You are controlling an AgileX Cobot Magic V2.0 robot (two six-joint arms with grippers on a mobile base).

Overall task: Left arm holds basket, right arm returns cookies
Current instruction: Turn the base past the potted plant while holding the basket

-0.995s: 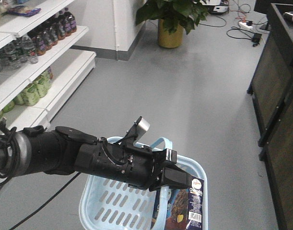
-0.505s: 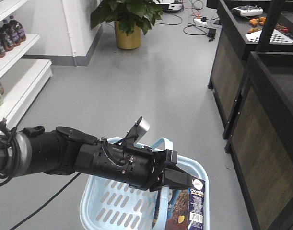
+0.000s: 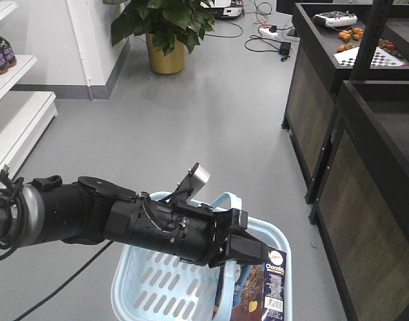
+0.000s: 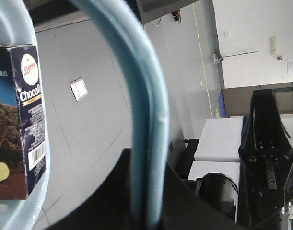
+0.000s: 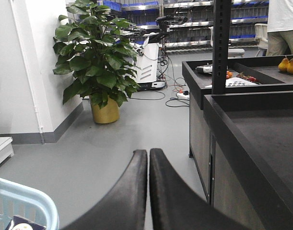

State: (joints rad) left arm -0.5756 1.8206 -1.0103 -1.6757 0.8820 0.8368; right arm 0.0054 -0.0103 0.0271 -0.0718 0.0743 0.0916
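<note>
Down in the right-hand corner of the basket (image 3: pixel 157 284), the cookies (image 3: pixel 266 287) stand on end against the wall, just under the tip of the left gripper (image 3: pixel 256 252). That gripper looks clamped on the loop handle (image 4: pixel 151 120), with the left arm (image 3: pixel 77 217) stretched out over the rim. The right gripper (image 5: pixel 148 155) has its fingers pressed together on nothing, aimed across the floor beside a black counter (image 5: pixel 261 129). The box is not yet lifted out. To do it well, I judge the left clamp should hold the basket level and steady. The right fingers must part first, then descend clear of the handle and close across the box's narrow sides.
</note>
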